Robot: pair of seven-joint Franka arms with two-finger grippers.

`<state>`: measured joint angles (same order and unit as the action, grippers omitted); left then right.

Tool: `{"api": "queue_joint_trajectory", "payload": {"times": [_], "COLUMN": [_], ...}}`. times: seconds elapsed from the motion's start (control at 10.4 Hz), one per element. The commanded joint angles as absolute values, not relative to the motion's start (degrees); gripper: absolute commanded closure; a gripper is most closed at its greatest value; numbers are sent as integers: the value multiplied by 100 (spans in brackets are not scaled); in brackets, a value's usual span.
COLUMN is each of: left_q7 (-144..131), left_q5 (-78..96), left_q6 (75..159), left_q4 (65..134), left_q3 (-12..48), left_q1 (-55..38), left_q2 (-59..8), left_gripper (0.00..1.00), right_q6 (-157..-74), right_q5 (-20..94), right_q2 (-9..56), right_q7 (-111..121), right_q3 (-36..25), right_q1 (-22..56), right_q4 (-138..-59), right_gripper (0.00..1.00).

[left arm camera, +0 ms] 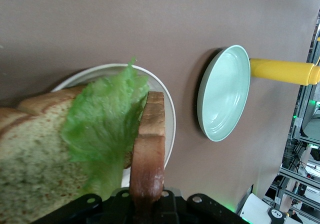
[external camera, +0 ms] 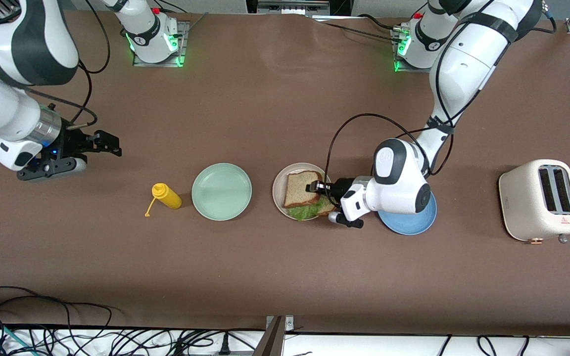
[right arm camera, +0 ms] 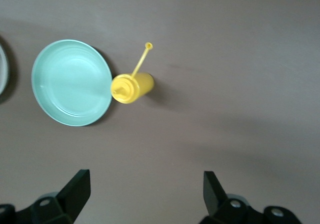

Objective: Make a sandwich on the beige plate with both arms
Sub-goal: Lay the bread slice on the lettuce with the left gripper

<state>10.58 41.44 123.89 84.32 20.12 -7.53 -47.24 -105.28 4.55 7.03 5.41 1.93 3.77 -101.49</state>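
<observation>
Left hand (external camera: 313, 187) clamped on bread (external camera: 302, 188) over the beige plate (external camera: 280, 185).
Lettuce (external camera: 306, 212) lies at the plate's 6 o'clock; right hand (external camera: 109, 144) waits, fingers apart, above the desk (external camera: 265, 99).

Right wrist view: right gripper (right arm camera: 145, 194) fingers spread wide, nothing between them, over bare brown table (right arm camera: 240, 58). Mint green plate (right arm camera: 71, 82) sits on the table, yellow squeeze bottle (right arm camera: 132, 87) near its rim, cap hanging off on its tether. Sliver of another plate (right arm camera: 2, 68) at the frame edge.
</observation>
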Motion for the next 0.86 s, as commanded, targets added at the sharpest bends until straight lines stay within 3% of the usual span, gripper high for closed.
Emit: {"api": "queue_joint_trajectory", "payload": {"times": [0.0,0.77], "left_q7": [1082,293], "left_q5": [4289,2677], "left_q6": [12358,11734], "left_q4": [8385,8323], "left_q3": [1978,1670], "left_q1": [-765,-361], "left_q2": [-4632,-3895], "left_gripper": [0,0], "right_q6": [-10152,-9545], "right_q5": [264,-17], "right_q2": [712,413], "right_q7": [264,-1037], "right_q3": [176,185], "right_q1": [369,387], "right_q4": [-9932,-9721], "right_gripper": [0,0]}}
